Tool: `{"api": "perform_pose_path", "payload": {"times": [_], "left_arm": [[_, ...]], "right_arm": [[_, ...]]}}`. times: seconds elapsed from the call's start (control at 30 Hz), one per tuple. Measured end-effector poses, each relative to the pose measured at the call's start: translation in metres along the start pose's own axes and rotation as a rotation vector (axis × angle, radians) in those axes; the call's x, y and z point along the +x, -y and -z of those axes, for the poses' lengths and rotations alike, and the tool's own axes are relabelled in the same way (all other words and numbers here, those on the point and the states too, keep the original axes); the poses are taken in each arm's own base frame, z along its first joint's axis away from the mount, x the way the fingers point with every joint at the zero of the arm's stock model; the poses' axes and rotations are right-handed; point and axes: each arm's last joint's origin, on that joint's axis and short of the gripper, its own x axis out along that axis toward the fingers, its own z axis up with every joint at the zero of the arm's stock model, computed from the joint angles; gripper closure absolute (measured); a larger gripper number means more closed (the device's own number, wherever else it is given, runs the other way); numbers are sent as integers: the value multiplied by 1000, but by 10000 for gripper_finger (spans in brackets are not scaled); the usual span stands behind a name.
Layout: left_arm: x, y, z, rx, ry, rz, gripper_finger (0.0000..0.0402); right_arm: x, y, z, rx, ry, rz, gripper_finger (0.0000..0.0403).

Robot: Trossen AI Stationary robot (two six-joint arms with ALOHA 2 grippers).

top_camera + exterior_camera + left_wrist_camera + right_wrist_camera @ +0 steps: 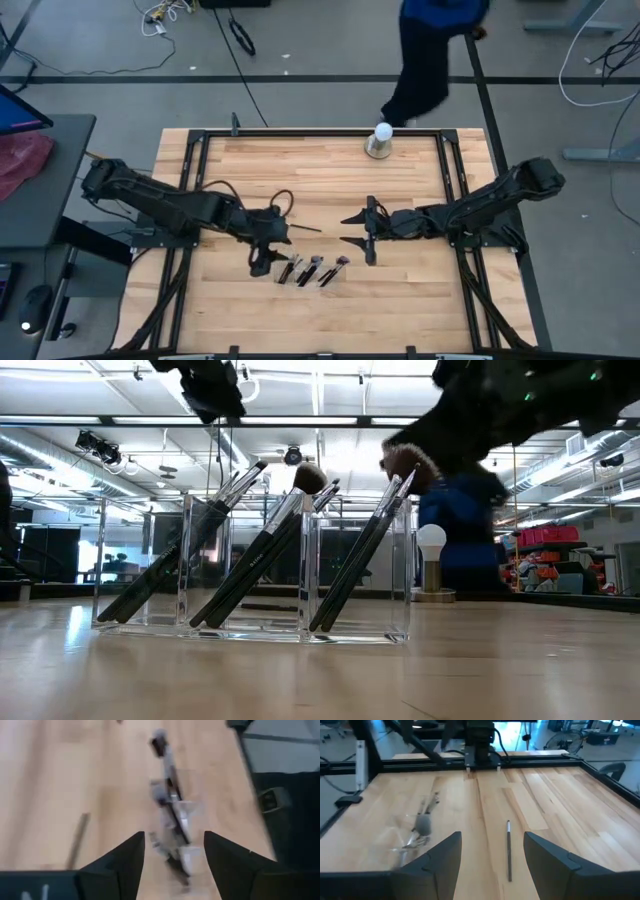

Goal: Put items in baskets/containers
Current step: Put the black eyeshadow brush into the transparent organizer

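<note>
Nearest the low camera stood the clear plastic holder (250, 570), an upright see-through box split into three compartments side by side, resting on the wooden table (320, 300). Makeup brushes (265, 550) leaned in all three compartments, handles down at the holder's floor and tufted tips up above its rim, all tilted the same way. From above, the holder showed only as a faint outline around the brush tips, toward the front of the table's middle.

The left gripper (262, 262) hung just beside the holder, at its left end as seen from above. Its two dark fingers (127, 865) stood wide apart with nothing between them; in the left wrist view the holder (180, 835) and its brushes lay straight ahead past the fingertips.

One loose brush (509, 849) lay flat on the table away from the holder, on the side farther from the table's front edge, touching nothing.

The right gripper (366, 231) waited to the right of the holder, well apart from it, its fingers (547, 860) also spread wide and empty.

Far behind the holder, at the table's back edge, stood a white ball on a grey base (380, 140). Beyond that edge a person in a blue top (430, 50) was on the floor.
</note>
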Motion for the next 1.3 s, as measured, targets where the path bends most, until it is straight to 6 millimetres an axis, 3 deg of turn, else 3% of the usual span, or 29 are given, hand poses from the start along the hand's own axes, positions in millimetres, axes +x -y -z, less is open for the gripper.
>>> {"api": "perform_pose_path", "payload": {"times": [0.13,0.33,0.5,0.7,1.0,1.17,1.3], "left_arm": [[-20,-2,7,20,-6,-141,195],[-24,-9,36,45,-21,-400,204],[-2,-22,76,0,-11,-436,207],[27,-40,115,-68,215,-506,207],[34,-63,158,-295,533,-591,207],[33,-66,168,-373,601,-595,207],[33,-67,169,-382,607,-595,207]], "right_arm": [[16,6,14,21,-31,34,185],[36,28,37,80,-111,126,185],[50,52,59,125,-197,179,185],[67,73,82,135,-230,167,185],[123,79,85,15,-210,-19,185],[151,77,81,-30,-189,-89,185],[158,76,82,-40,-202,-100,189]]}}
